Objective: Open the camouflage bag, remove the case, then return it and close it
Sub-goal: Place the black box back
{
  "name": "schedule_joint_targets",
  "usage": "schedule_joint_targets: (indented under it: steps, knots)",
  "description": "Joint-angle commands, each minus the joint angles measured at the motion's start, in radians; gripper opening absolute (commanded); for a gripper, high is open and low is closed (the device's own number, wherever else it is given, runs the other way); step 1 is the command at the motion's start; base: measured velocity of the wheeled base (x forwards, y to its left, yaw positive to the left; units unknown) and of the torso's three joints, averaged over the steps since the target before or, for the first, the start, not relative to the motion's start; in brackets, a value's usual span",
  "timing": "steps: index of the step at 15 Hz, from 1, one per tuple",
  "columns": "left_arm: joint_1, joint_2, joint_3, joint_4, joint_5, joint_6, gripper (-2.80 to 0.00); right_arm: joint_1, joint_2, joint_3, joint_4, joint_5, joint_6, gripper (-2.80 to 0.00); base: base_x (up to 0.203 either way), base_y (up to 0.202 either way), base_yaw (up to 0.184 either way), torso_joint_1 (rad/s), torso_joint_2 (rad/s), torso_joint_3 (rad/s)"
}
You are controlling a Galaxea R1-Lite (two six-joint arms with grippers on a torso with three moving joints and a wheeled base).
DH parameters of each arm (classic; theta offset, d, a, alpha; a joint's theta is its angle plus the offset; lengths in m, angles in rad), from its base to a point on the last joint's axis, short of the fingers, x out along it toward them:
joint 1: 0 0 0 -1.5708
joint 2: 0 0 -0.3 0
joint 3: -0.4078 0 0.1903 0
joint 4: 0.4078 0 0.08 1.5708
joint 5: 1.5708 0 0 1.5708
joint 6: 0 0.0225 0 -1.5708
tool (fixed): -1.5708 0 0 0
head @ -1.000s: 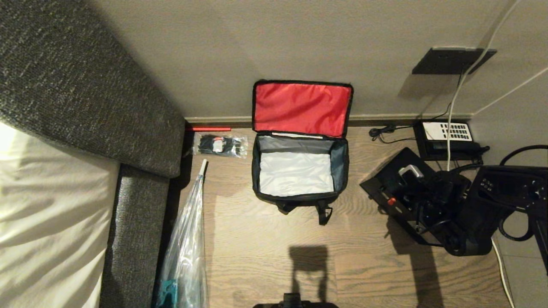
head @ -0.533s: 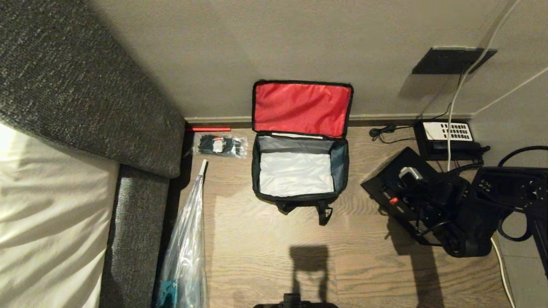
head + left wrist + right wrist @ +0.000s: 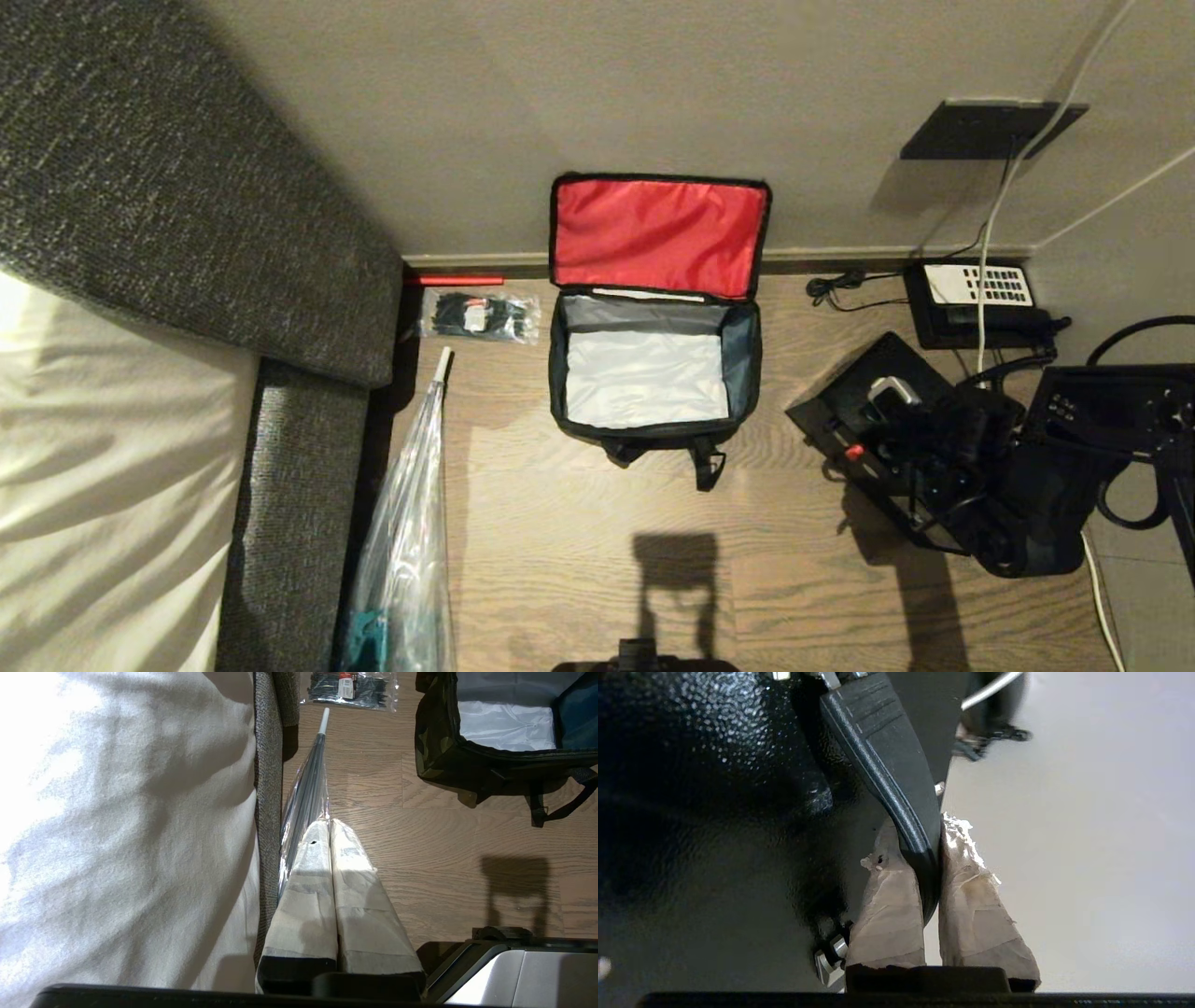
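Wood floor [image 3: 579, 560], bag [image 3: 653, 373] open, empty. Your right gripper [image 3: 920, 858] just clamped onto case [image 3: 864, 411] handle [image 3: 887, 756]; return can start. Left gripper [image 3: 329, 828] pinched, idle.

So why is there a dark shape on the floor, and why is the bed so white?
Head view: the dark shape on the wooden floor is a shadow cast from near the robot's own base; the case casts one too. Left wrist view: strong light washes out the bedsheet. Right wrist view: the cables beyond look blurred.
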State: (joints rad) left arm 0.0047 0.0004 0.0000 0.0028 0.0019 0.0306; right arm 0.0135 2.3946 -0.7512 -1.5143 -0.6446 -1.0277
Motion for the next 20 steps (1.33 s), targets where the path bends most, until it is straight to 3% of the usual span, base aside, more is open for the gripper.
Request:
schedule_joint_targets:
  steps: [1,9,12,17,20]
  knots:
    - [0.0,-0.002,0.003,0.0,0.0,0.0,-2.8,0.015,-0.107,0.041,-0.016,-0.003,-0.007,-2.8,0.0,0.0,0.0,0.0,0.0,0.0]
    - [0.001,-0.002,0.002,0.0,0.0,0.0,-2.8,0.06,-0.387,0.138,-0.016,-0.002,-0.144,-2.8,0.0,0.0,0.0,0.0,0.0,0.0]
    - [0.0,-0.002,0.003,0.0,0.0,0.0,-2.8,0.121,-0.457,0.113,0.012,0.008,-0.155,-2.8,0.0,0.0,0.0,0.0,0.0,0.0]
    - [0.0,-0.002,0.002,0.0,0.0,0.0,-2.8,0.156,-0.61,0.087,0.235,0.071,-0.159,-2.8,0.0,0.0,0.0,0.0,0.0,0.0]
    - [0.0,-0.002,0.002,0.0,0.0,0.0,-2.8,0.205,-0.629,0.065,0.281,0.074,-0.162,-2.8,0.0,0.0,0.0,0.0,0.0,0.0]
